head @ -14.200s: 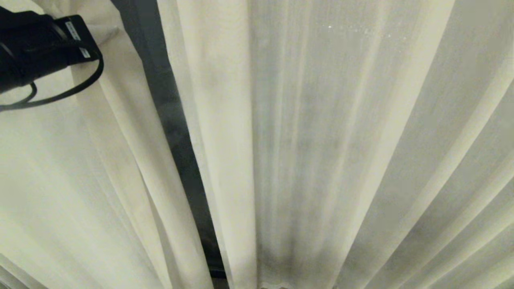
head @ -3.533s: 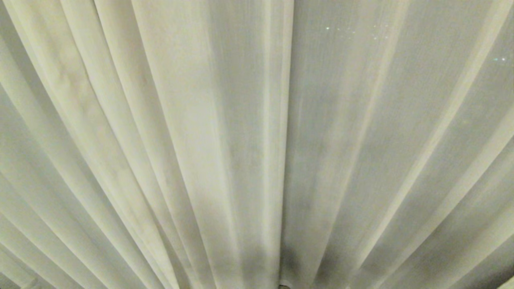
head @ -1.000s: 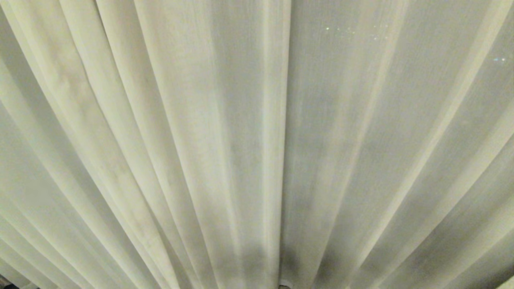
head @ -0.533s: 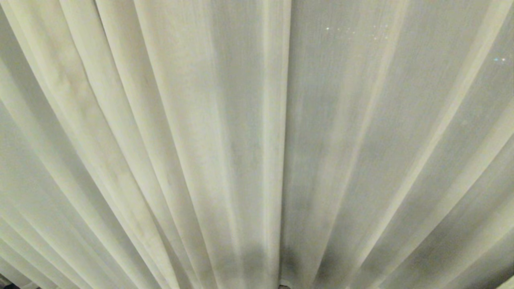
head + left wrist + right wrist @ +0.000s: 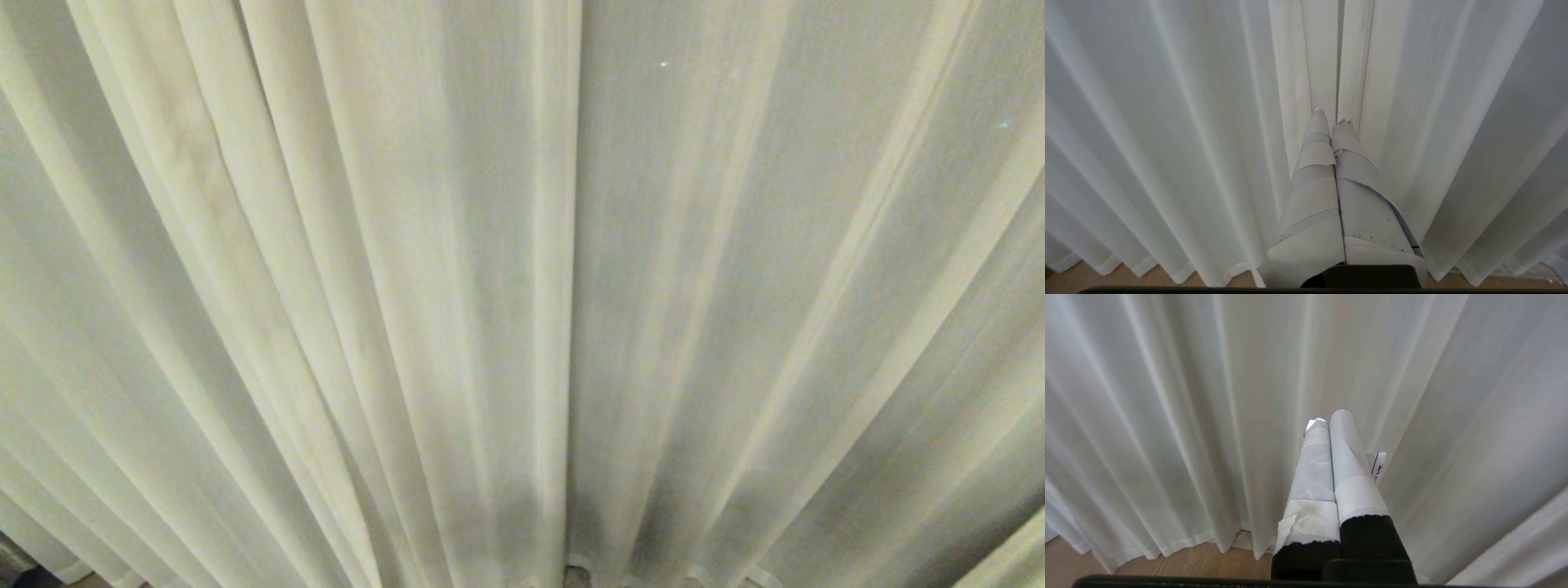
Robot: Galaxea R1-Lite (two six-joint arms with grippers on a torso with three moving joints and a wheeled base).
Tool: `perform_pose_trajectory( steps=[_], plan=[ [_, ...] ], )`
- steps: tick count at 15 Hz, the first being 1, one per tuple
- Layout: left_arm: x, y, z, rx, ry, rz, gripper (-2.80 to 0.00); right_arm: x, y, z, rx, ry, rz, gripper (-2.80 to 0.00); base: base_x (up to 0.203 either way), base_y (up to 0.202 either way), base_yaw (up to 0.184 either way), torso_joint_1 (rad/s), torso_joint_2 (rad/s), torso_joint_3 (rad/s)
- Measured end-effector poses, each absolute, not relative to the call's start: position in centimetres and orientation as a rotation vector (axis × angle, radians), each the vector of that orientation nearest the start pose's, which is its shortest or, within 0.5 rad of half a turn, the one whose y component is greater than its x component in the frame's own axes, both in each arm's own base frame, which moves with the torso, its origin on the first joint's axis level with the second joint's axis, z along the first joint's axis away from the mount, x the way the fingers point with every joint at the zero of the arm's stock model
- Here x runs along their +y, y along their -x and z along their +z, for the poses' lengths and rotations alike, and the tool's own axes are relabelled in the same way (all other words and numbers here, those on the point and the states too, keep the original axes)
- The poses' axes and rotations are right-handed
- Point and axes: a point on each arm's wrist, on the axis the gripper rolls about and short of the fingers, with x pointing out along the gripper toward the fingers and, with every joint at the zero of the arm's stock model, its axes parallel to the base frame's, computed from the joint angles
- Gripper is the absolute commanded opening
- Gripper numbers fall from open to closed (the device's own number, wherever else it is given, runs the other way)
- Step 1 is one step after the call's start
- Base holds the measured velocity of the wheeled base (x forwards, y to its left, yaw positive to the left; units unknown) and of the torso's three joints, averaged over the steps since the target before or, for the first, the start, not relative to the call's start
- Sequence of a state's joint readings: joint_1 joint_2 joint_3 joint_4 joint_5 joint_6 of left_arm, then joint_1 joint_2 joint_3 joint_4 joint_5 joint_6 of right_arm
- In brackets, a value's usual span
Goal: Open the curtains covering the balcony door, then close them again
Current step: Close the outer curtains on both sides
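Our left hand [image 5: 1333, 116] and right hand [image 5: 1325, 418] are both pinched shut on nothing, pointing at the curtains [image 5: 408, 286] just ahead. These hang drawn together — light, soft, yielding; we judge the hemmed inner edge [image 5: 559, 245] the best hold. Only the wrist views show hands and the wooden floor [image 5: 1200, 561] — the head view is all fabric.

We can read nothing here — only a small paper tag [image 5: 1379, 465] by the right gripper [image 5: 1329, 418], its dark marks illegible.
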State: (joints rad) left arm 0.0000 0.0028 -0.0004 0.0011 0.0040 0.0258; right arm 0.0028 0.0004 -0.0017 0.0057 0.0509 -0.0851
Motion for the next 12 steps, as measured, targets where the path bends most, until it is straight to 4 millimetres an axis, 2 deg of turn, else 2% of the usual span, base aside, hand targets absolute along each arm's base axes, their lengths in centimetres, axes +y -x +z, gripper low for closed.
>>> perform_pose_trajectory(
  steps=[9, 12],
  plan=[
    [0.00, 2.26, 7.55, 0.002, -0.021, -0.002, -2.80, 0.11, 2.29, 7.55, 0.001, 0.085, 0.054, -2.80, 0.000, 0.000, 0.000, 0.004, 0.00, -0.001],
    [-0.01, 2.27, 7.55, 0.002, -0.024, -0.005, -2.80, 0.11, 2.29, 7.53, 0.003, 0.085, 0.055, -2.80, 0.000, -0.106, 0.019, 0.004, 0.00, 0.000]
  ],
)
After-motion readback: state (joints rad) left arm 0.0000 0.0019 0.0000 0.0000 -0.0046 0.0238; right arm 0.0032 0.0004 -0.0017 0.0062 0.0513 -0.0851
